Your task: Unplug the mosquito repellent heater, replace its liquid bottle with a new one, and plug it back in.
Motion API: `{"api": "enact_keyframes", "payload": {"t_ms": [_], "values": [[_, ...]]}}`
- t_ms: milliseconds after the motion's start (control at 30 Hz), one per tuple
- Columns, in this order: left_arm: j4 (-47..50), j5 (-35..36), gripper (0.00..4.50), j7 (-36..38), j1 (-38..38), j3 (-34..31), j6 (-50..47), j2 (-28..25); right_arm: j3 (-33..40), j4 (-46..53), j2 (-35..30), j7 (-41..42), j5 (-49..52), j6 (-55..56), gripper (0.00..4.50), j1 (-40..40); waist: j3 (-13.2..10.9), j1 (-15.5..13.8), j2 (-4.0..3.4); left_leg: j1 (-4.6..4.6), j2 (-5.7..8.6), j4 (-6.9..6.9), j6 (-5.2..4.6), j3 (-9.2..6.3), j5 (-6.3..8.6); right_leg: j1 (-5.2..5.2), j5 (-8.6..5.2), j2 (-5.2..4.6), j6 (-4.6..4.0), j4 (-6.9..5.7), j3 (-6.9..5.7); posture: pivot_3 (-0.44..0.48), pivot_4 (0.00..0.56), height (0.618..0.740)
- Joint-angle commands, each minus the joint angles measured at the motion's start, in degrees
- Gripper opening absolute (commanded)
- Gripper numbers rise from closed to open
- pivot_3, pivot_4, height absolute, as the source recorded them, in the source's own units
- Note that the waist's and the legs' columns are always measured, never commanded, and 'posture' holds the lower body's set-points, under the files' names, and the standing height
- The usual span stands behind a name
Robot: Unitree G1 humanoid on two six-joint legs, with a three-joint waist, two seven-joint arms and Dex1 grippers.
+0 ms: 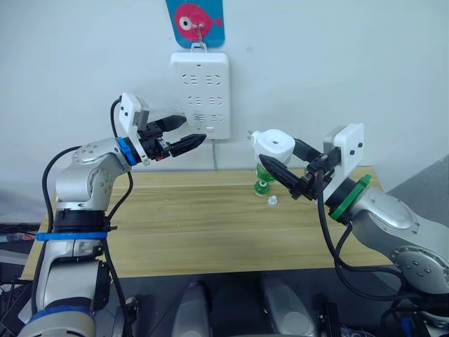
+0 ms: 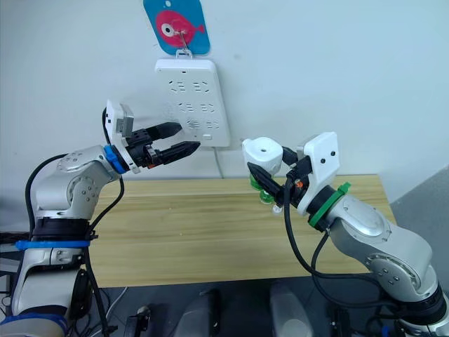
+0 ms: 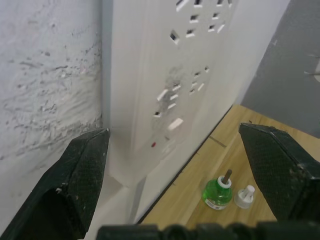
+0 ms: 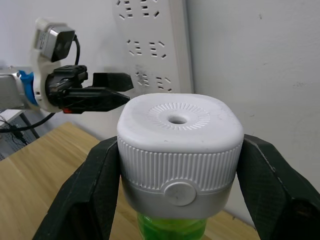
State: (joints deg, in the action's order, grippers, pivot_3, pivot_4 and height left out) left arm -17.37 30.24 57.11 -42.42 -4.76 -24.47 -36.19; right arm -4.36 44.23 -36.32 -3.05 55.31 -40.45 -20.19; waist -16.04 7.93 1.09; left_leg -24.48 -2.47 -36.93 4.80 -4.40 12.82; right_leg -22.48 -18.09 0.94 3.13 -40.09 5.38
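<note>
My right gripper (image 1: 278, 156) is shut on the mosquito repellent heater (image 1: 273, 144), a white rounded unit held in the air above the table's back edge, its round hole facing up. Two metal prongs stick out of it toward the wall. In the right wrist view the fingers (image 4: 97, 192) clamp its ribbed sides, and green liquid bottle (image 4: 170, 227) shows directly under it. A second green bottle (image 3: 217, 193) with a bare wick stands on the table beside a small white cap (image 3: 245, 196). My left gripper (image 1: 193, 130) hangs open and empty, just in front of the power strip's lower sockets.
A white multi-socket power strip (image 1: 200, 84) hangs on the wall from a hook on a blue card with a pink fish, its cable dropping behind the table. The wooden table (image 1: 196, 225) runs below both arms.
</note>
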Motion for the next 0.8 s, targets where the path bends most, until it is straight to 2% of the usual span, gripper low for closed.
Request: {"api": "enact_keyframes", "payload": {"t_ms": [33, 200, 467, 667, 800], "values": [[-2.47, -1.47, 4.50, 2.61, -2.89, 0.26, 2.21, 0.55, 2.24, 2.25, 2.45, 0.37, 0.93, 0.61, 2.99, 0.63, 0.00, 0.01, 0.00, 0.00, -0.01, 0.00, 0.00, -0.01, 0.00, 0.00, 0.00, 0.00, 0.00, 0.00, -0.01, -0.218, 0.239, 0.729], [-5.77, -3.21, 4.50, 5.62, -5.05, 1.19, 2.43, 1.31, 5.64, 1.09, 7.10, -2.79, 13.11, -0.16, 2.99, 0.85, 0.00, 0.04, 0.00, -0.03, -0.01, -0.01, 0.00, -0.01, 0.00, -0.02, 0.00, 0.00, -0.01, -0.02, -0.01, -0.221, 0.238, 0.729], [-10.84, -4.34, 4.50, 8.91, -8.64, 1.36, 2.23, 3.19, 7.54, 0.07, 7.45, -9.16, 26.61, -0.06, 2.99, -1.12, 0.00, 0.07, 0.00, -0.03, 0.00, -0.03, 0.00, -0.02, 0.00, -0.02, 0.00, -0.01, -0.01, -0.06, -0.02, -0.224, 0.237, 0.729], [-14.88, -6.94, 4.50, 6.26, -9.66, -0.26, 5.67, 3.46, 6.76, 0.27, 5.38, -12.34, 30.67, -0.30, 2.99, -2.90, 0.00, 0.14, 0.00, -0.06, 0.00, -0.04, 0.00, -0.06, -0.01, -0.02, 0.00, -0.01, -0.01, -0.07, -0.07, -0.230, 0.232, 0.729], [-14.60, -6.22, 4.50, 6.37, -9.34, -0.75, 5.51, 3.99, 5.53, 0.54, 3.97, -12.29, 30.73, -0.75, 2.99, -4.10, 0.00, 0.20, 0.00, 0.01, 0.02, -0.13, 0.00, -0.06, -0.06, -0.03, 0.01, 0.00, -0.01, -0.33, -0.02, -0.226, 0.229, 0.729]]}}
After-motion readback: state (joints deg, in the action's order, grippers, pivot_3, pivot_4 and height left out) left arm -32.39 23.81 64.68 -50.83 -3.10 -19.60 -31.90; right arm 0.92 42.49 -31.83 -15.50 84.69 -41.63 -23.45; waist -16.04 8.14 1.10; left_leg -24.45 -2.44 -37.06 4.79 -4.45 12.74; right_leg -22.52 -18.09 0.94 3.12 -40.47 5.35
